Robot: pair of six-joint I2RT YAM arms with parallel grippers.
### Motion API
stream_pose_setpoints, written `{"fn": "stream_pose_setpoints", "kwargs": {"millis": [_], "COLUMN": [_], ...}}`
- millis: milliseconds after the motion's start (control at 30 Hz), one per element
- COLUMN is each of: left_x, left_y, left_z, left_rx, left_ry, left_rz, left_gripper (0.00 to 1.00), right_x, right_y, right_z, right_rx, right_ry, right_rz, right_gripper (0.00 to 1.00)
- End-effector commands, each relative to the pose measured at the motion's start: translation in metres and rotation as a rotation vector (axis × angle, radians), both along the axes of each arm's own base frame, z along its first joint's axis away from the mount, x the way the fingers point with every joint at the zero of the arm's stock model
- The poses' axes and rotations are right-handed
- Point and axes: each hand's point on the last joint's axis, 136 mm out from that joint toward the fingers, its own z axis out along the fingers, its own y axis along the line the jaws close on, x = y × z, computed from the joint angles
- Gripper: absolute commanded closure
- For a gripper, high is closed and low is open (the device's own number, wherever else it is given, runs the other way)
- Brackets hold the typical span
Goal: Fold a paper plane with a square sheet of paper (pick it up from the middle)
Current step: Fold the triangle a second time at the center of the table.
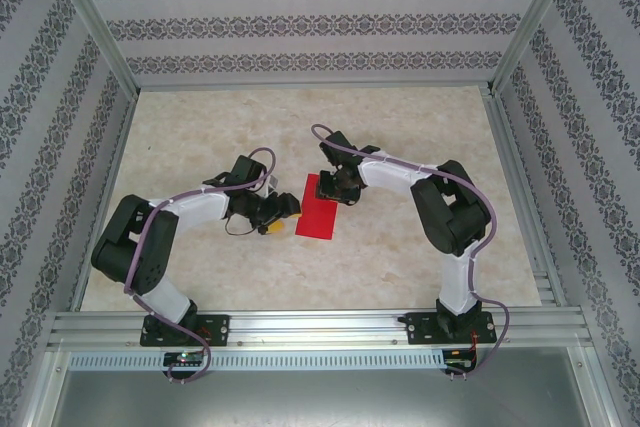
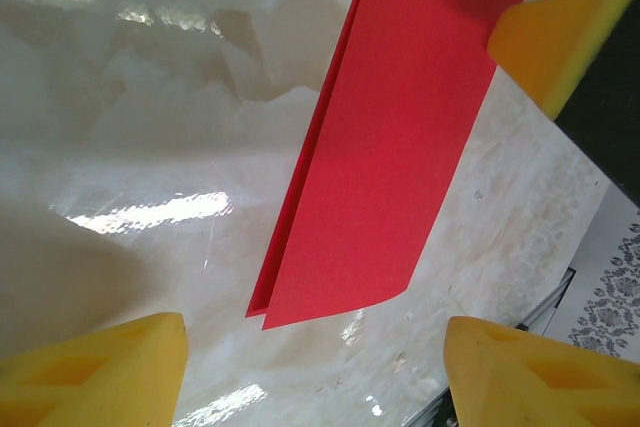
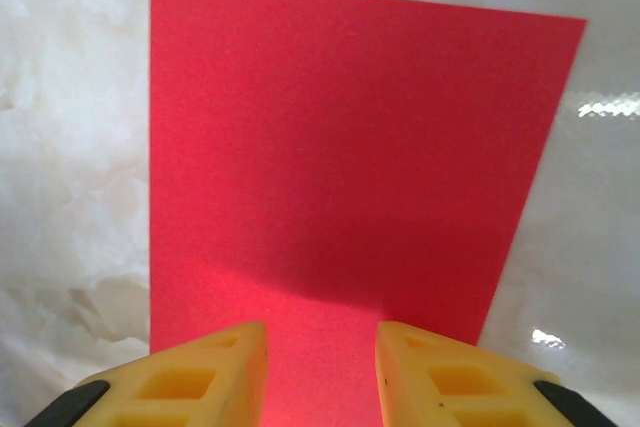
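The square sheet of paper [image 1: 318, 212] lies on the marble table, folded in half into a red rectangle. In the left wrist view the sheet of paper [image 2: 400, 147] shows two layers, slightly offset along its left edge. My left gripper [image 1: 280, 215] is low at the paper's left edge, and this gripper [image 2: 315, 357] is open, its yellow fingers wide apart ahead of the paper's near corner. My right gripper [image 1: 340, 192] is over the paper's far end. Seen from the right wrist, that gripper [image 3: 322, 347] has a gap between its jaws, with the flat paper [image 3: 350, 147] beneath it.
The right gripper's yellow fingertip [image 2: 560, 42] appears at the top right of the left wrist view. An aluminium rail [image 1: 320, 325] runs along the near edge. Patterned walls [image 1: 320, 17] and frame posts enclose the marble tabletop [image 1: 200, 127].
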Motion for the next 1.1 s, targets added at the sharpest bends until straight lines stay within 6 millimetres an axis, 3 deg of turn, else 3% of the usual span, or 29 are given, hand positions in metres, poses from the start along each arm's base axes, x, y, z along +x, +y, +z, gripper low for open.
{"fn": "stream_pose_setpoints", "kwargs": {"millis": [0,267,1067], "left_x": [0.001,-0.005,-0.017], "left_y": [-0.008,-0.015,-0.035], "left_z": [-0.002,-0.006,-0.009], "left_rx": [-0.021,-0.041,-0.079], "left_ry": [0.011,0.042,0.061], "left_rz": [0.011,0.017,-0.030], "left_gripper": [0.31,0.30,0.32], "right_x": [0.001,-0.006,-0.011], "right_y": [-0.008,-0.023,-0.024], "right_z": [-0.014,-0.030,-0.040], "right_rx": [-0.025,-0.013,0.015], "right_ry": [0.022,0.068,0.105], "right_rz": [-0.046,-0.118,-0.145], "right_gripper": [0.66,0.66,0.67]}}
